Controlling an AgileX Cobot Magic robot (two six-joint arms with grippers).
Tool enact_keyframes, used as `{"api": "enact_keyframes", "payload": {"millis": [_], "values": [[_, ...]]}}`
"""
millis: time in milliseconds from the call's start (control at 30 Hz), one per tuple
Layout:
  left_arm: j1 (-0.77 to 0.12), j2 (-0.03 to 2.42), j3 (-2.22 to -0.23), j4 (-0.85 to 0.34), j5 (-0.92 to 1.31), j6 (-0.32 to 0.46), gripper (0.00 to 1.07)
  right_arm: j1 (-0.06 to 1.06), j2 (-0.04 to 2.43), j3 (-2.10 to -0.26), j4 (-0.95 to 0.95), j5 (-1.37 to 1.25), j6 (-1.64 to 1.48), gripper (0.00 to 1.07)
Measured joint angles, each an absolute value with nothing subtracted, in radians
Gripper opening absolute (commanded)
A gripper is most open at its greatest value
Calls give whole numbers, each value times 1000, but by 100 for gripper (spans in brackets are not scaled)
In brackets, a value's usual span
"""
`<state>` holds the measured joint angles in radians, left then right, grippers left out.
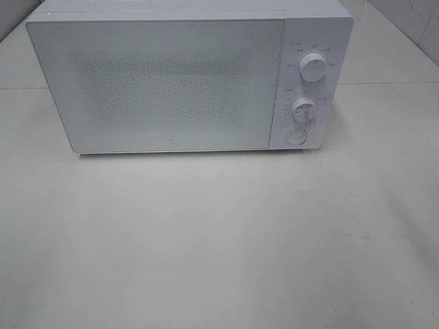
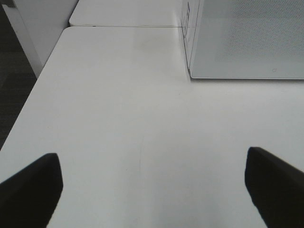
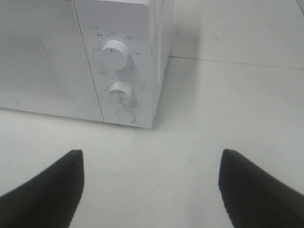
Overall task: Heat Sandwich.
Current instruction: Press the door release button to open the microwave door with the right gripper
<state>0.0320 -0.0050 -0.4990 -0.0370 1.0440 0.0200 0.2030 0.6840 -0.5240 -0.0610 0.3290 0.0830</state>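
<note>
Microwave door (image 1: 158, 82) shut, table (image 1: 206, 240) in front; L gripper (image 2: 152, 156), R gripper (image 3: 152, 152) jaws wide apart.

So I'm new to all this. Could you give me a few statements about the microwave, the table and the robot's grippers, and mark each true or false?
1. The microwave has its door shut. True.
2. A sandwich lies on the table in front of it. False: no sandwich shows in any view.
3. Two round knobs, upper and lower, sit above a round button. True.
4. The left gripper holds something. False: its jaws stand open with nothing between them.
5. The controls are left of the door. False: in the high view they are to its right.
</note>
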Motion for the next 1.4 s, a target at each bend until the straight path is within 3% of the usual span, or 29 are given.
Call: {"api": "enact_keyframes", "payload": {"millis": [900, 1167, 1400], "values": [[32, -5, -499, -37, 1044, 20, 98, 203, 1168, -377, -48, -534, 83, 76], [32, -5, -499, -37, 1044, 20, 98, 224, 1325, -306, 134, -800, -37, 76], [32, -5, -499, -37, 1044, 20, 98, 405, 1453, -302, 432, -960, -238, 76]]}}
